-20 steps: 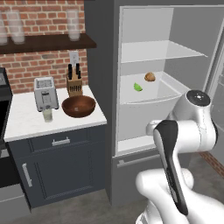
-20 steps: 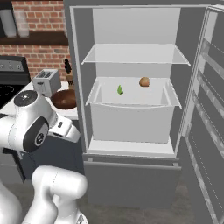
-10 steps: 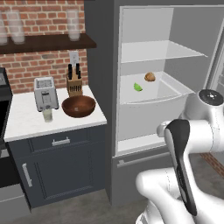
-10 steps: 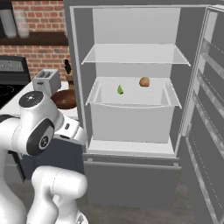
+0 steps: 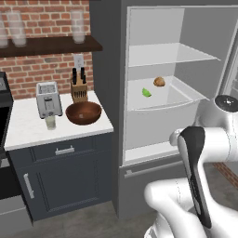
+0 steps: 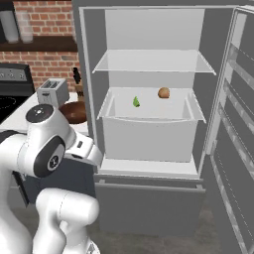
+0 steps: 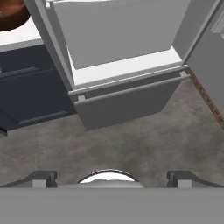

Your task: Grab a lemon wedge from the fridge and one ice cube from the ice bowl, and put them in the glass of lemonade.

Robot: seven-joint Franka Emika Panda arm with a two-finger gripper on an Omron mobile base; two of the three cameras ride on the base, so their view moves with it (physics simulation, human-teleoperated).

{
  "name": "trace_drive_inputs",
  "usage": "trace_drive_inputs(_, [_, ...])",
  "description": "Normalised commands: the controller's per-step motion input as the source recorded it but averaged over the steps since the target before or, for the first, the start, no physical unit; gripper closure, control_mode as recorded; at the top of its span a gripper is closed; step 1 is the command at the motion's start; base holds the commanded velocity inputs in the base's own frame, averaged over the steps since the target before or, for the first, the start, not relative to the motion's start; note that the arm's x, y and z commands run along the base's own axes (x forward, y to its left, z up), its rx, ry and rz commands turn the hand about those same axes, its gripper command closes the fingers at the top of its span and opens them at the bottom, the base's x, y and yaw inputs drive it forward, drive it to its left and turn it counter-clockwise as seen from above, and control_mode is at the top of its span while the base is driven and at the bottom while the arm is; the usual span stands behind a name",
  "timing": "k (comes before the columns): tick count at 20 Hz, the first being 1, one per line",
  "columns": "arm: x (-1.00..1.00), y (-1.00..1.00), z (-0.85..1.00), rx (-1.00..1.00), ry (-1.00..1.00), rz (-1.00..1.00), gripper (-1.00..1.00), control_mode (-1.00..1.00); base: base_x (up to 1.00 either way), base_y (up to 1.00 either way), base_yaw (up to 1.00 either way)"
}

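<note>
Lime-green lemon wedge (image 5: pixel 146 92) sits on fridge (image 6: pixel 149 119) middle shelf, beside brown lump (image 5: pixel 159 82), well apart from jaws (image 7: pixel 111 177), which are spread wide, empty, over floor (image 7: pixel 131 140) below the fridge drawer.

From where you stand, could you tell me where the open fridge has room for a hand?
The upper white shelf is bare. On the middle shelf, a gap separates the small green lemon wedge from the brown roundish lump.

Matt dark-grey fridge (image 5: pixel 108 69), glossy wooden ice bowl (image 5: pixel 83 113), rough brick wall (image 5: pixel 42 18)
</note>
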Motion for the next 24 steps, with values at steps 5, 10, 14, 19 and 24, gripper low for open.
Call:
trace_drive_inputs(5, [0.0, 0.06, -0.21, 0.0, 0.0, 0.0, -1.0, -1.0, 0.0, 0.0, 0.0])
trace_drive_inputs(10, [0.0, 0.21, -0.25, -0.01, 0.0, 0.0, -1.0, -1.0, 0.0, 0.0, 0.0])
trace_drive_inputs(14, [0.0, 0.24, -0.19, 0.0, 0.0, 0.0, -1.0, -1.0, 0.0, 0.0, 0.0])
trace_drive_inputs(19, [0.0, 0.13, -0.16, 0.0, 0.0, 0.0, -1.0, -1.0, 0.0, 0.0, 0.0])
trace_drive_inputs(24, [0.0, 0.02, -0.31, 0.0, 0.0, 0.03, -1.0, -1.0, 0.0, 0.0, 0.0])
